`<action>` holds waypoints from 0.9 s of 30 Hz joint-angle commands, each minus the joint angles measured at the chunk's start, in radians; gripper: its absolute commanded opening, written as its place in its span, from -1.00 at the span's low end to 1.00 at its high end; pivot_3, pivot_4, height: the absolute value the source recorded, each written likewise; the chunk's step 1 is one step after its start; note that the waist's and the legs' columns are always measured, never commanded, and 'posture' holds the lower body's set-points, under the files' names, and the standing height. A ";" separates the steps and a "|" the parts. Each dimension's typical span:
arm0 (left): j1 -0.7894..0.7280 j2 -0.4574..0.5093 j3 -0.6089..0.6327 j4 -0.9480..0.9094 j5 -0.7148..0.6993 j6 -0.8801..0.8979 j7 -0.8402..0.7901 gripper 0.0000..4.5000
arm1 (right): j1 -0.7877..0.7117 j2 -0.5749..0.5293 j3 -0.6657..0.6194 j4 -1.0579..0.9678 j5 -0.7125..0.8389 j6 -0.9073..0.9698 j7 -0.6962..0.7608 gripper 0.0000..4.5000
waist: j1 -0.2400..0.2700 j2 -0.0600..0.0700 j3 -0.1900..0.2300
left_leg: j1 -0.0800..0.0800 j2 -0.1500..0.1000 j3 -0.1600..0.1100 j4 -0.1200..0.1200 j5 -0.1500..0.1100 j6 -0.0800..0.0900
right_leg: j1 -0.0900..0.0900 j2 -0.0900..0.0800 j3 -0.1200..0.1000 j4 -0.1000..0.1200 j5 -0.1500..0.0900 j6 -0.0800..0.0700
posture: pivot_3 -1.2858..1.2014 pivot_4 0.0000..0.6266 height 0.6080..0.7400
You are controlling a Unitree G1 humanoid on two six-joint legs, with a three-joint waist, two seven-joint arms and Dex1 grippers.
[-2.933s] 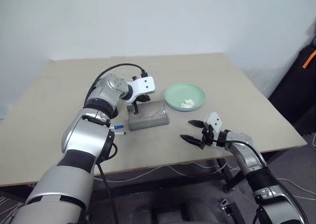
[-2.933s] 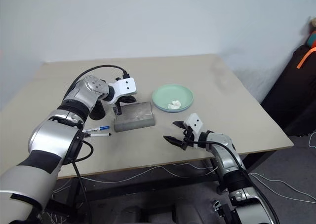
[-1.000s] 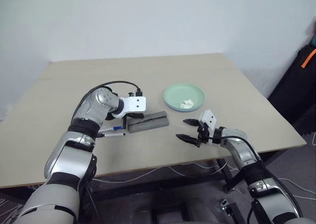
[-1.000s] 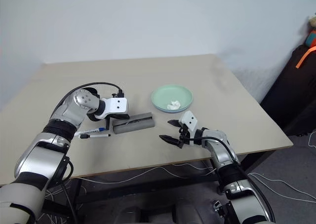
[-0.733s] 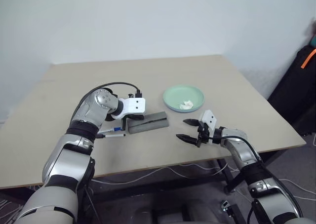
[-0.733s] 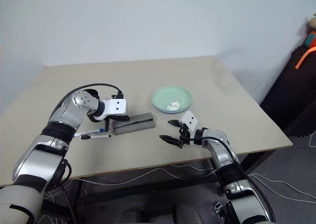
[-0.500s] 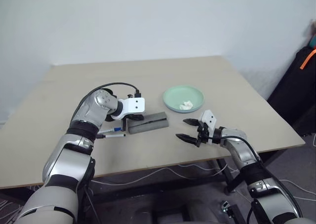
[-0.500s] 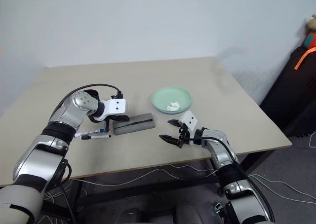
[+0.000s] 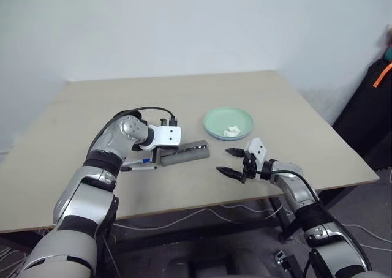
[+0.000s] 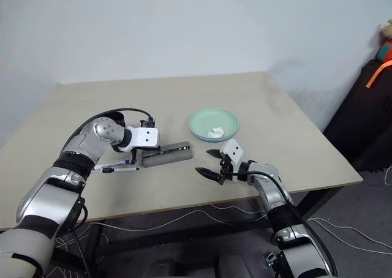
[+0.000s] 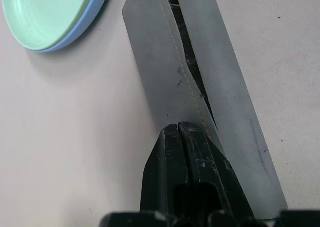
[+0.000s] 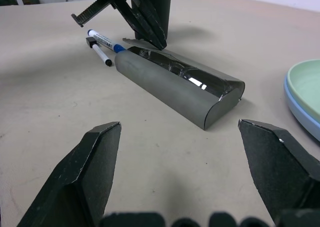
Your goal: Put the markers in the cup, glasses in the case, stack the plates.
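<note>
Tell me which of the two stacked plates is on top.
The mint green plate is on top; the light blue plate lies beneath it, only its rim showing around the green one's edge.

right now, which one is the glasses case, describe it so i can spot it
On the beige table, look just left of the stacked mint-and-blue plates. The case is the long grey box lying between them and the two markers, with the shut left gripper at its end; nothing else there is boxy.

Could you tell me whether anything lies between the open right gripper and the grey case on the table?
Nothing visible does: bare table lies between the open right gripper and the case. The shut left gripper sits at the case's far end, beside the markers.
</note>
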 commanded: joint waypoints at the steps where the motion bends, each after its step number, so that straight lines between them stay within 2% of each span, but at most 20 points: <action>1: 0.023 -0.020 -0.033 0.051 0.031 0.001 0.028 -0.99 | -0.026 -0.006 -0.022 -0.016 0.006 -0.023 0.002 0.81 | 0.001 0.000 0.000 | 0.000 0.000 0.000 0.000 0.000 0.000 | 0.000 0.000 0.000 0.000 0.000 0.000 | 0.03 -1.00 1.00; 8: -0.142 -0.060 0.125 0.146 -0.108 0.112 0.079 -0.99 | -0.029 -0.007 -0.021 -0.011 0.005 -0.024 0.005 0.81 | 0.001 -0.003 0.002 | -0.003 -0.001 -0.001 0.001 0.000 0.000 | -0.001 0.000 -0.003 0.000 0.000 0.000 | 0.03 -1.00 1.00; 11: -0.179 -0.055 0.164 0.144 -0.164 0.128 0.007 -0.99 | -0.027 -0.003 -0.020 -0.013 0.005 -0.025 0.001 0.81 | 0.001 -0.004 0.003 | -0.007 0.000 -0.002 0.000 0.000 0.000 | -0.005 0.000 -0.003 0.000 0.000 0.000 | 0.03 -1.00 1.00; 14: -0.173 -0.046 0.181 0.102 -0.215 0.139 -0.104 -0.99 | -0.022 0.000 -0.019 -0.014 0.005 -0.027 -0.002 0.81 | 0.000 -0.004 0.003 | -0.019 0.000 -0.002 0.000 0.000 0.000 | -0.017 0.001 -0.002 0.000 0.000 0.001 | 0.03 -1.00 1.00; 18: -0.140 -0.031 0.177 0.041 -0.236 0.147 -0.180 -0.99 | -0.018 0.004 -0.019 -0.014 0.005 -0.029 -0.005 0.81 | 0.000 -0.004 0.003 | -0.019 -0.001 -0.001 -0.001 0.000 0.000 | -0.018 0.001 -0.002 -0.001 -0.001 0.003 | 0.03 -1.00 1.00; 24: -0.116 -0.033 0.176 0.054 -0.211 0.155 -0.107 -0.99 | -0.018 0.010 -0.018 -0.010 0.005 -0.031 -0.008 0.81 | 0.000 -0.005 0.004 | -0.019 0.000 -0.001 0.002 0.000 0.001 | -0.017 0.001 -0.001 0.000 -0.001 0.002 | 0.03 -1.00 1.00; 25: -0.125 -0.037 0.184 0.070 -0.210 0.154 -0.075 -0.99 | -0.018 0.010 -0.018 -0.010 0.005 -0.031 -0.009 0.81 | 0.001 -0.005 0.004 | -0.019 0.000 -0.002 0.002 0.000 0.001 | -0.017 0.001 -0.001 0.000 -0.001 0.002 | 0.03 -1.00 1.00; 27: -0.167 -0.042 0.181 0.145 -0.168 0.138 0.094 -0.99 | -0.019 0.009 -0.018 -0.008 0.005 -0.032 -0.006 0.81 | 0.002 -0.005 0.004 | -0.019 -0.001 -0.002 0.003 0.000 0.001 | -0.016 0.001 -0.002 0.000 -0.001 0.002 | 0.03 -1.00 1.00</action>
